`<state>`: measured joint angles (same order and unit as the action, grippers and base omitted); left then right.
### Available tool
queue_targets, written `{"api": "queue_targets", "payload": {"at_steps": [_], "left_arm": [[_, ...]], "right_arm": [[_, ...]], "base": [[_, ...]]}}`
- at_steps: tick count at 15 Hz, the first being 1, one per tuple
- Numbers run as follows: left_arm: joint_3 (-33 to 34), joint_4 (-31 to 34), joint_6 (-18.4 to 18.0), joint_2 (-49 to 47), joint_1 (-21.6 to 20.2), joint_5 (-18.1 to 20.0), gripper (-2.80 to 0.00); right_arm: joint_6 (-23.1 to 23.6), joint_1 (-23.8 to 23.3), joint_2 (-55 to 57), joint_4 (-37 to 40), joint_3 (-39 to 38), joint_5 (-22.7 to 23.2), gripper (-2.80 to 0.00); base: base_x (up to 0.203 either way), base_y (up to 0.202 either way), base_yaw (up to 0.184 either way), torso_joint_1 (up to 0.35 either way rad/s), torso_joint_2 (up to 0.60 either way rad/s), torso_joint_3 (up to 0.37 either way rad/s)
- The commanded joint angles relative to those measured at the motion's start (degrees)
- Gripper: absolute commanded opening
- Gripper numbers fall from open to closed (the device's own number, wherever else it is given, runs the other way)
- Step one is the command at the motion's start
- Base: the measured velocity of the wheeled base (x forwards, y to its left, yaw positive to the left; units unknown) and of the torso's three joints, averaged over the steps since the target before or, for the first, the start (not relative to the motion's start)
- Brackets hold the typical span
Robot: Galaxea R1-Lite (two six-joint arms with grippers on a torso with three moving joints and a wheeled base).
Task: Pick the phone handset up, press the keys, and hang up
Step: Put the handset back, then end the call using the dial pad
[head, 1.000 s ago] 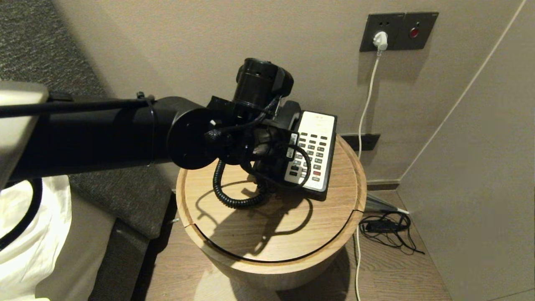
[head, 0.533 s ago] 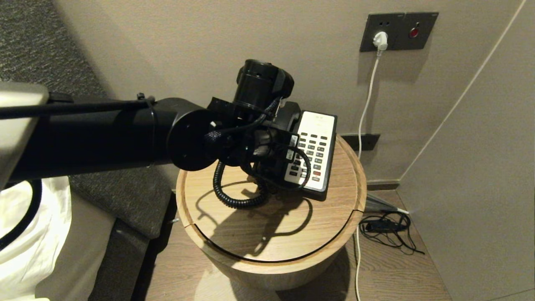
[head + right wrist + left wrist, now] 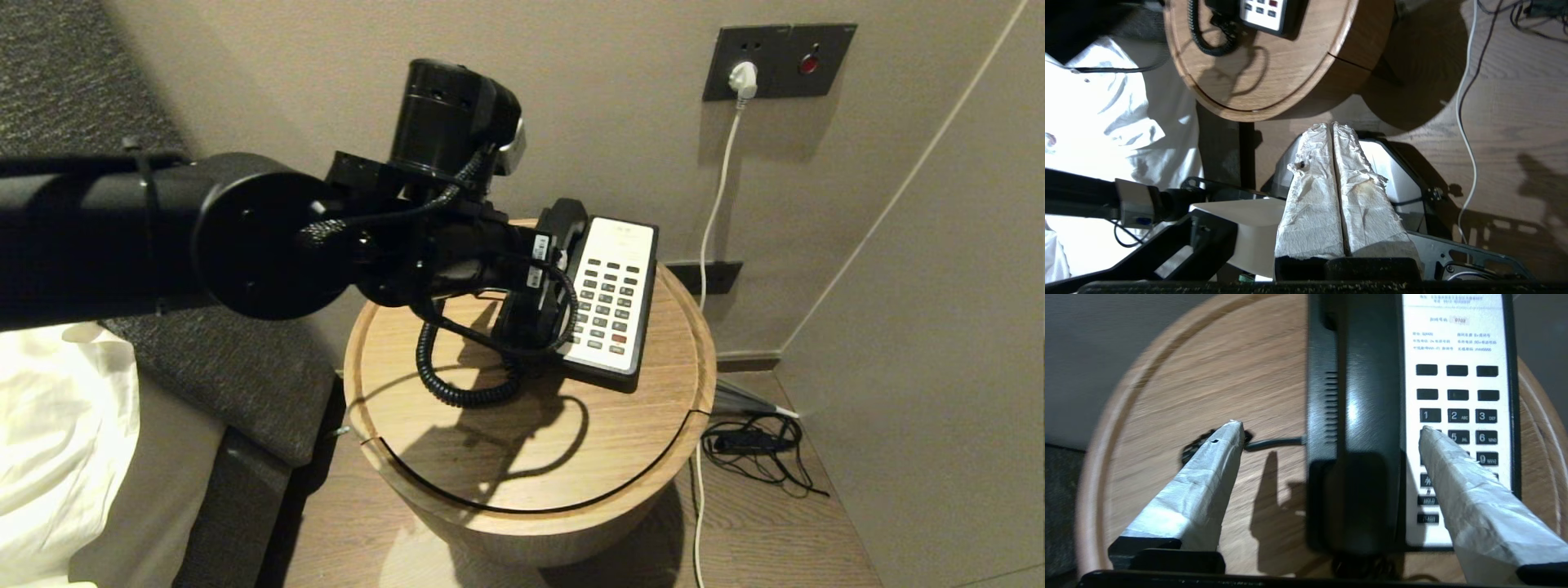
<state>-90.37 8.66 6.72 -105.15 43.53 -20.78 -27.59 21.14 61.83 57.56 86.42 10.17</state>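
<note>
Both fingers of the left pincer point(image 3: 1331, 433) stand spread wide above the handset point(image 3: 1367, 428), which lies in its cradle on the phone point(image 3: 608, 298). Descending centred would land a finger on the keys point(image 3: 1457, 416). The right pincer point(image 3: 1333, 130) hangs closed, above and to one side of the surface point(image 3: 522, 457).

Black left arm point(image 3: 245, 245), looped cables; fingers point(image 3: 1196, 490) wrapped pale — seemingly tape
</note>
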Motion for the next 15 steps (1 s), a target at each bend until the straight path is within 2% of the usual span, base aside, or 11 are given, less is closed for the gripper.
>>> {"api": "queue_targets", "payload": {"at_steps": [1,3,4,8,12,15], "left_arm": [[1.81,0.12,0.07,4.46,-0.56,-0.11,0.0],[4.56,0.28,0.13,8.35,-1.33,0.04,0.0],[6.1,0.3,0.13,10.04,-1.88,0.1,-2.8],[9.44,0.47,0.14,16.63,-4.86,0.96,-2.8],[10.75,0.75,0.77,21.75,-9.74,4.23,-2.8],[14.42,0.75,1.59,26.53,-12.58,4.99,-2.8]], "right_arm": [[0.16,0.04,1.01,-0.21,-2.09,0.28,-2.8],[0.71,0.23,3.56,-1.17,-2.24,1.32,-2.8],[1.24,0.28,5.29,-1.34,-2.0,2.22,-2.8],[3.84,2.67,14.36,-3.84,0.39,3.45,-2.8],[4.2,5.5,27.77,-7.48,5.42,3.66,-2.8],[3.99,9.04,36.43,-9.61,9.24,3.56,-2.8]], "base": [[0.0,0.0,0.0,0.0,0.0,0.0],[0.0,0.0,0.0,0.0,0.0,0.0],[0.0,0.0,0.0,0.0,0.0,0.0],[0.0,0.0,0.0,0.0,0.0,0.0],[0.0,0.0,0.0,0.0,0.0,0.0],[0.0,0.0,0.0,0.0,0.0,0.0]]}}
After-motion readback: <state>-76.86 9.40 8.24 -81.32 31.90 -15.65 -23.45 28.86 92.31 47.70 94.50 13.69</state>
